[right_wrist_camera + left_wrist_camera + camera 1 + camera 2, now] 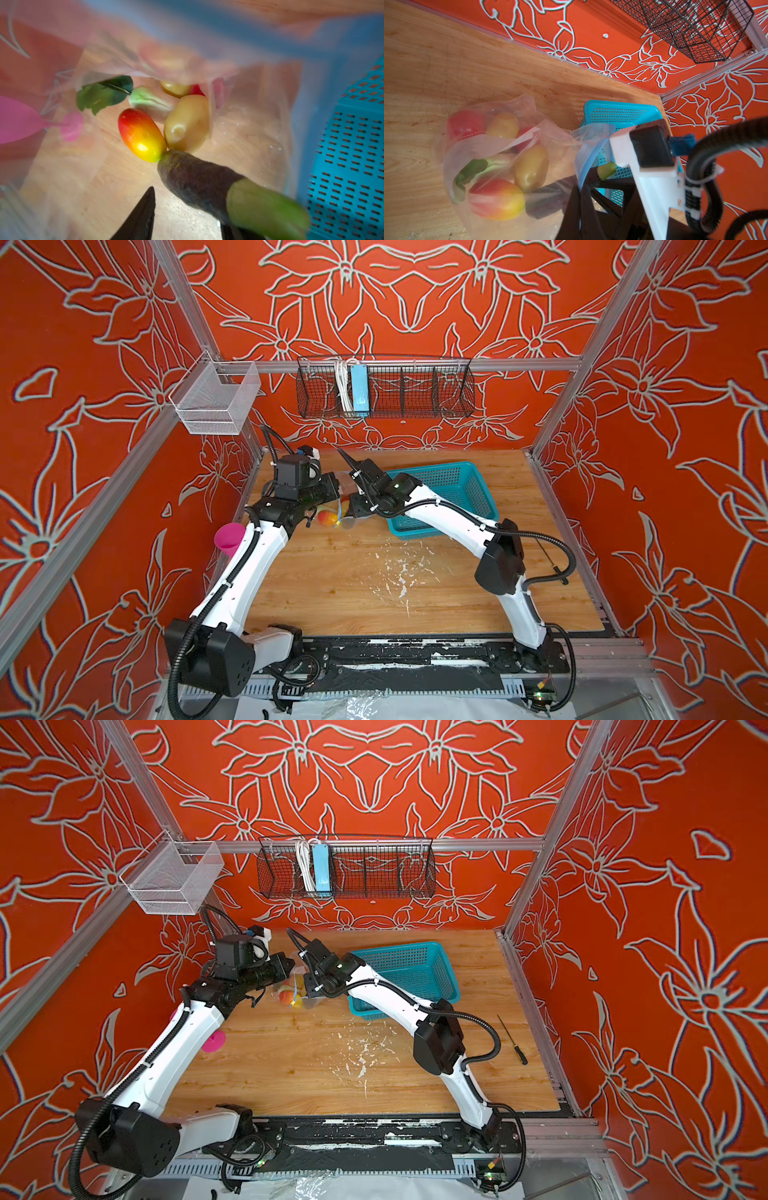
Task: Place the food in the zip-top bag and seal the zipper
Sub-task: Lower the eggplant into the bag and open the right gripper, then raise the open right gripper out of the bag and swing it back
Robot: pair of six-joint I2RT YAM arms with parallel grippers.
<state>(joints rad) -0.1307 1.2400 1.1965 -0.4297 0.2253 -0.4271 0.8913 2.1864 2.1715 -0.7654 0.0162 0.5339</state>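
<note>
On the wood-grain counter [324, 572], beside a perforated teal basket [432, 467], the crinkly clear zip-top bag [500, 145] sits between two arms, its mouth held open. The left tool [291, 967] is pinched tight on the bag's filmy rim, and the pale-blue zipper [588, 158] curls unsealed. The right tool [187, 201], half-spread, sits beside a dark, rough-skinned vegetable [193, 176] with a green cap inside the mouth, its tip just beside a glossy red-yellow mango [141, 135]. Two smooth tan potato lumps [530, 168], a red ball [465, 122] and a green leafy piece [471, 170] lie inside.
</note>
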